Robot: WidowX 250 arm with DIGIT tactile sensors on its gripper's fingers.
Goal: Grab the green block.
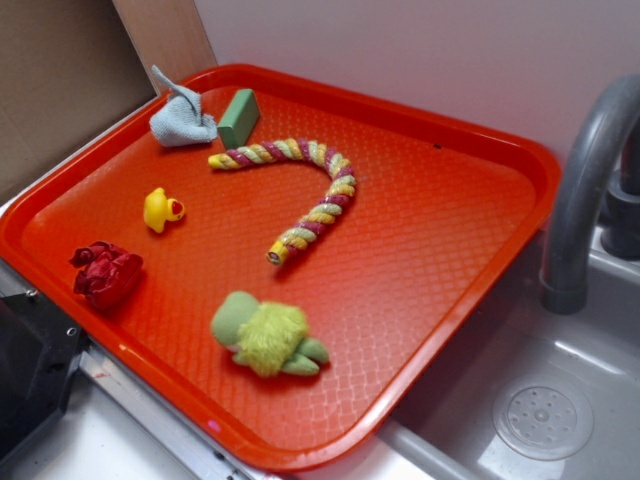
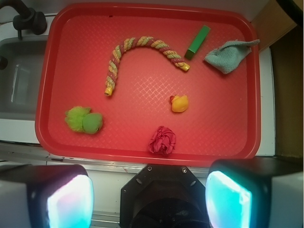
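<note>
Approach step: tool (image 2: 149, 199) open, empty, off the tray (image 2: 142, 147); next, reach green block (image 2: 197, 42) beside the cloth (image 2: 228, 56).

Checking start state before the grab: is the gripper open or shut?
Open. In the wrist view the gripper shows its fingers spread far apart, nothing between them, above the tray's near edge.

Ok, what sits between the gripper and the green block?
In the wrist view, the yellow duck and crumpled red cloth lie roughly between the open gripper and the green block, with bare tray around them.
</note>
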